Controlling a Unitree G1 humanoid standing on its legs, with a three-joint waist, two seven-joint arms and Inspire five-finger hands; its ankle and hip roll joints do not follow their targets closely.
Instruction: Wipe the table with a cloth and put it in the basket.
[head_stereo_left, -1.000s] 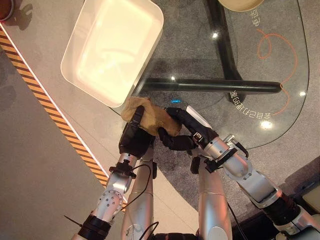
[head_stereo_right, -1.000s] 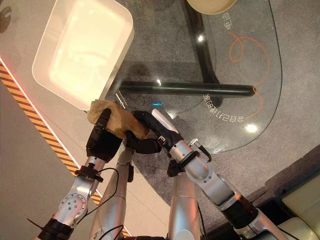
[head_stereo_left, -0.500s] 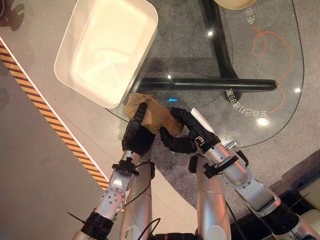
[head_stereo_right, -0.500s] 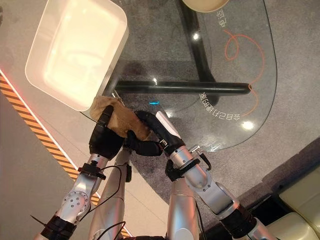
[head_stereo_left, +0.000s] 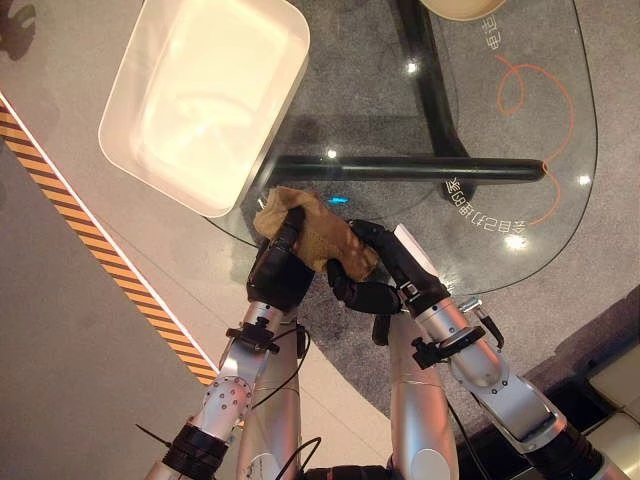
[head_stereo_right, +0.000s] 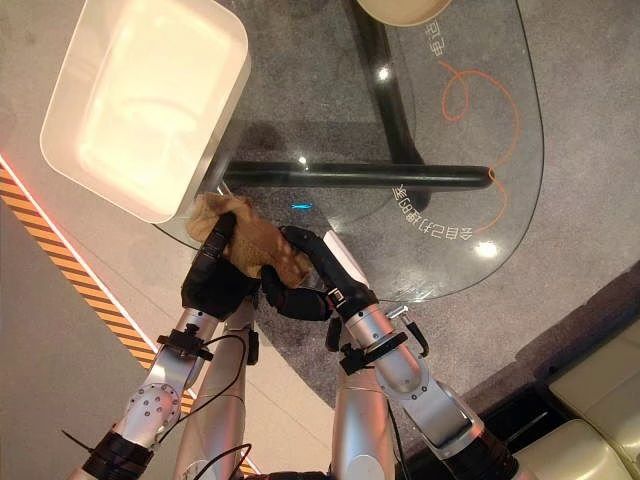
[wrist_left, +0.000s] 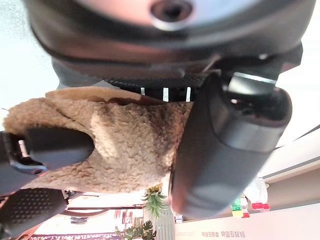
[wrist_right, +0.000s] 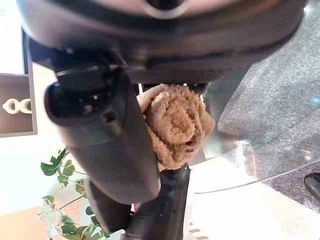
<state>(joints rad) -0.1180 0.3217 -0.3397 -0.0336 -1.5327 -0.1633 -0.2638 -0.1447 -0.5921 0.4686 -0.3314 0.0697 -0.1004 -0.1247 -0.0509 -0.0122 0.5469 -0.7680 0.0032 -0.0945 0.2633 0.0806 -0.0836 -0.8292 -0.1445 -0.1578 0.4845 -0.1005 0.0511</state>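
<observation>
R hand opens, L (head_stereo_left: 278, 272) stays clamped on cloth (head_stereo_left: 312, 232), now nearer basket (head_stereo_left: 130, 150) at table (head_stereo_left: 520, 190) edge.

Unreadable white characters (mirrored) on glass table (head_stereo_left: 480, 110)

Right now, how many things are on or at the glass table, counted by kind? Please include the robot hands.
Cloth: 1, tan cloth, held in left hand
Basket: 1, white basket
Bowl: 1, pale bowl at the table's far edge
Hands: 2, left hand and right hand
Table: 1, glass table
Total: 6
</observation>
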